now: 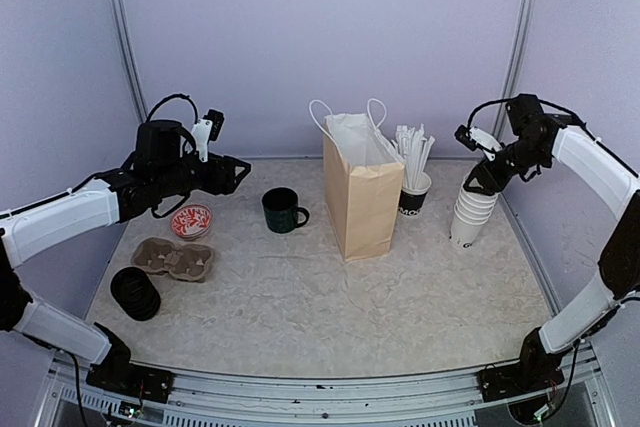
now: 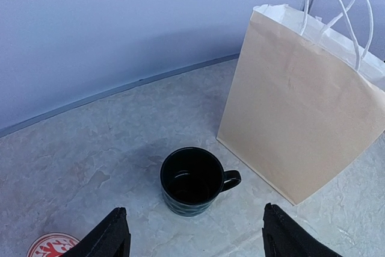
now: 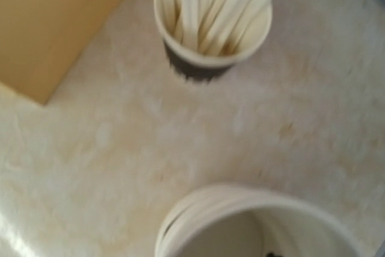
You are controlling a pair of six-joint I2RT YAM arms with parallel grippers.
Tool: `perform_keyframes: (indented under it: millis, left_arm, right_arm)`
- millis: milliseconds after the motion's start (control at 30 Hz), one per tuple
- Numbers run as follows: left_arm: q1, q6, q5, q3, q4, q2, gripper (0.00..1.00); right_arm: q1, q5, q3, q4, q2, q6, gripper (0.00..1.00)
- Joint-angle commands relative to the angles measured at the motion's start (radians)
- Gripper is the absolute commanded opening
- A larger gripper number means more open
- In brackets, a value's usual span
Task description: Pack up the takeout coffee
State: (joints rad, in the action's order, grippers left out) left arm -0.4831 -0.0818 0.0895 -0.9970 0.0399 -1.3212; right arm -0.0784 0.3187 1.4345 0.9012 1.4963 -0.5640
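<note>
Views of the desk (image 1: 300, 297) do not let me tell where the takeout coffee is, or how it looks. A brown paper bag (image 1: 362, 197) with white handles stands upright near the middle of the far edge, and its mouth is open. Just beside it, toward the right edge, a paper cup with a dark band (image 1: 414, 195) holds white straws (image 1: 412, 147). A stack of lidless white cups (image 1: 472, 212) stands near the right edge, and the right claw (image 1: 480, 175) hangs at its top. Whether this claw is wide or narrow I cannot tell, because its wrist view is blurred. The left claw (image 2: 194, 209) is wide and holds nothing. It hangs to the left of a dark green mug (image 2: 194, 180), which stands to the left of the bag. Near the left edge lie a red patterned dish (image 1: 190, 220), a cardboard cup carrier (image 1: 175, 259) and a stack of black lids (image 1: 135, 294).
</note>
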Motion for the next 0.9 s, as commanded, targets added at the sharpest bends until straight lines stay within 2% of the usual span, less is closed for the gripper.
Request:
perform_keyframes:
  millis: [0,167,467,633,867]
  left_arm:
    - [0.006,0.002,0.028,0.005,-0.037,-0.015,0.74]
    - [0.004,0.004,0.029,0.004,-0.041,-0.022,0.74]
    - [-0.012,0.017,0.007,0.008,-0.013,-0.014,0.74]
    - [-0.018,0.019,0.006,0.007,-0.011,-0.015,0.73]
    - [-0.022,0.019,0.007,0.006,-0.012,-0.015,0.73]
  right_arm:
    - [-0.011,-0.069,0.049,0.106,0.021,-0.016,0.5]
    - [-0.015,-0.078,0.059,0.139,0.048,-0.017,0.4]
    - [-0.023,-0.073,0.076,0.154,0.056,-0.008,0.1]
    - [-0.023,-0.095,0.08,0.123,0.042,-0.005,0.0]
    - [-0.023,-0.182,0.073,-0.001,0.035,-0.003,0.0]
